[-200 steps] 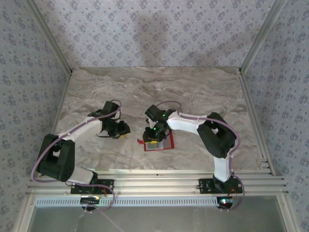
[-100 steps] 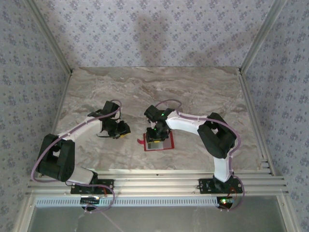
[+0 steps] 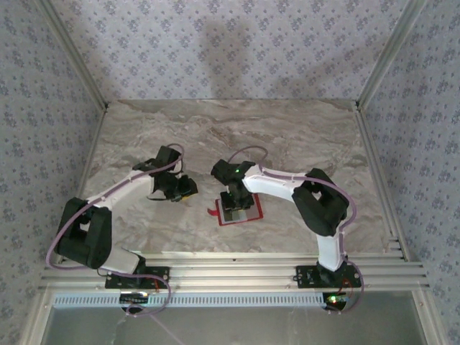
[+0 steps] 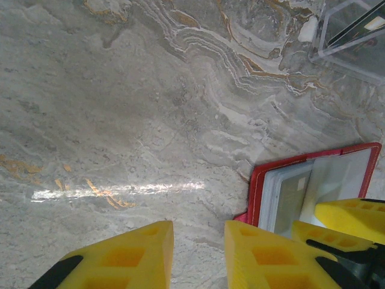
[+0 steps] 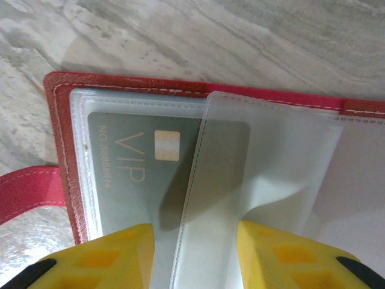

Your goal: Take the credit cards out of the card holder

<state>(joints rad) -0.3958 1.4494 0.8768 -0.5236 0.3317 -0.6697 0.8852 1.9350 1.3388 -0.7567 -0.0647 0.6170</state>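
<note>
The card holder (image 3: pixel 251 214) lies open on the marble, red-edged with clear pockets (image 5: pixel 60 120). A grey credit card (image 5: pixel 132 162) marked VIP with a gold chip sits inside its left pocket. My right gripper (image 3: pixel 235 203) hangs just over the holder, its yellow fingers open (image 5: pixel 195 259). A loose clear pocket leaf (image 5: pixel 252 156) curls up between them, and neither finger presses it. My left gripper (image 3: pixel 183 190) is to the holder's left, open a little (image 4: pixel 198 253) over bare marble. The holder's red edge (image 4: pixel 255 192) lies just to its right.
A clear plastic rectangle (image 4: pixel 352 36) lies on the marble beyond the holder. The holder's red side tab (image 5: pixel 24 192) sticks out to the left. Open marble (image 3: pixel 230 129) stretches toward the back wall, with metal rails (image 3: pixel 230 269) along the near edge.
My right gripper has shifted slightly to the right over the holder and its fingers have spread a little wider. The left gripper has edged a bit away from me.
</note>
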